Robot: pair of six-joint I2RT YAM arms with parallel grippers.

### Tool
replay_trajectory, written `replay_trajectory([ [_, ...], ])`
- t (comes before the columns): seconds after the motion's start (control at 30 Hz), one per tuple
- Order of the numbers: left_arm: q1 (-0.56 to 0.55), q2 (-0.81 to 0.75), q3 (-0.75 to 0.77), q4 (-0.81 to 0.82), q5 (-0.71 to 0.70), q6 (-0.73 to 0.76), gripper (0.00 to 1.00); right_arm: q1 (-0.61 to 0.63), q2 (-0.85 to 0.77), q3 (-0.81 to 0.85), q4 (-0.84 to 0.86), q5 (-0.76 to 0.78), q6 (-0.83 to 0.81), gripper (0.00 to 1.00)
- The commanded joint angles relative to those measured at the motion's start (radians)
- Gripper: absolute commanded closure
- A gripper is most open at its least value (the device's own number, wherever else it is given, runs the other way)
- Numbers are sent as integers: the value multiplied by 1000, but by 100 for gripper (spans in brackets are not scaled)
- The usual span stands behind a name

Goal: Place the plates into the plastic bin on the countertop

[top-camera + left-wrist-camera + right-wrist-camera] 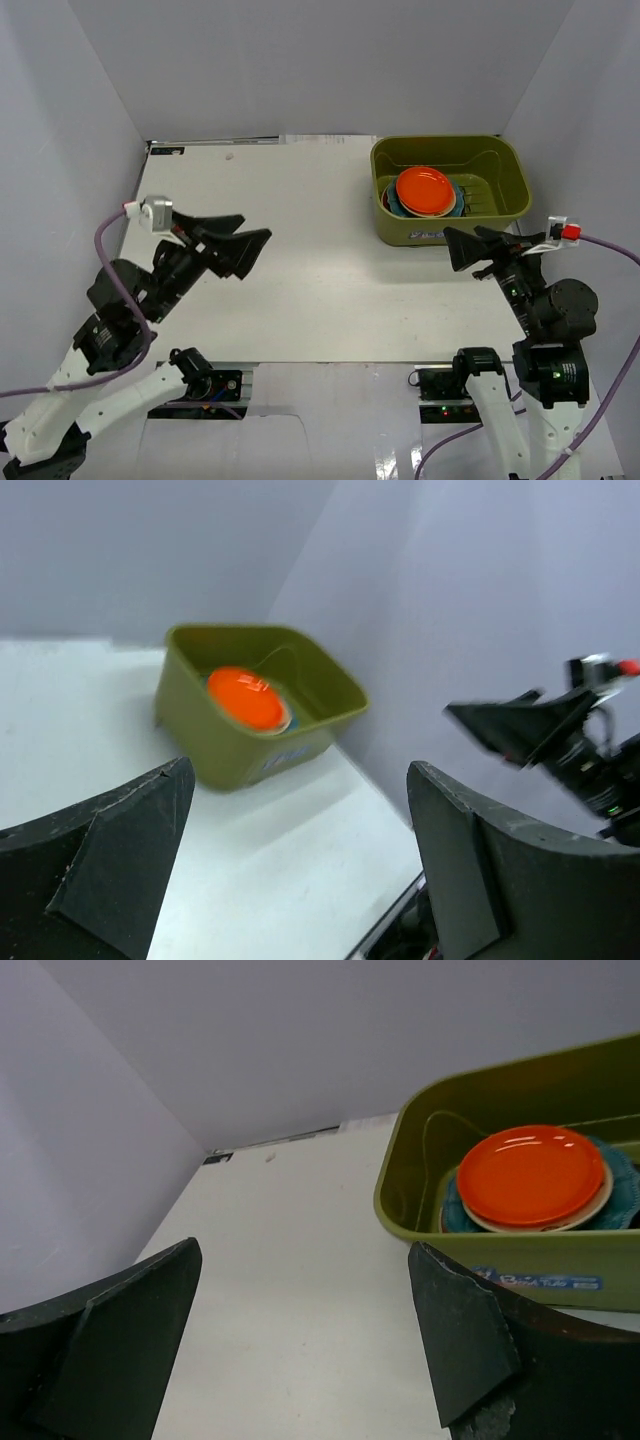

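The olive-green plastic bin (450,188) stands at the back right of the white countertop (300,260). A stack of plates lies inside it, the plain orange plate (425,190) on top, a cream rim and a teal plate (620,1185) showing under it; the lower plates are hidden. The bin also shows in the left wrist view (250,715) and the right wrist view (520,1250). My left gripper (245,250) is open and empty above the left of the countertop. My right gripper (470,245) is open and empty just in front of the bin.
Pale grey walls (300,60) enclose the countertop on three sides. A dark strip (210,145) runs along the back edge. The arm bases and cables (200,375) sit at the near edge.
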Motion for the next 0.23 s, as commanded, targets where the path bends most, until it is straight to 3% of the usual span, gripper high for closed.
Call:
replay_trajectory([
  [0.0, -2, -129, -197, -262, -114, -57, 2, 6, -4, 32, -10, 148, -81, 10],
  [0.07, -3, -265, -288, -326, -134, -78, 2, 6, -10, 11, -30, 186, -91, 10],
  [0.2, -3, -352, -354, -360, -185, -118, 2, 5, -21, -69, 27, 157, -46, 10],
])
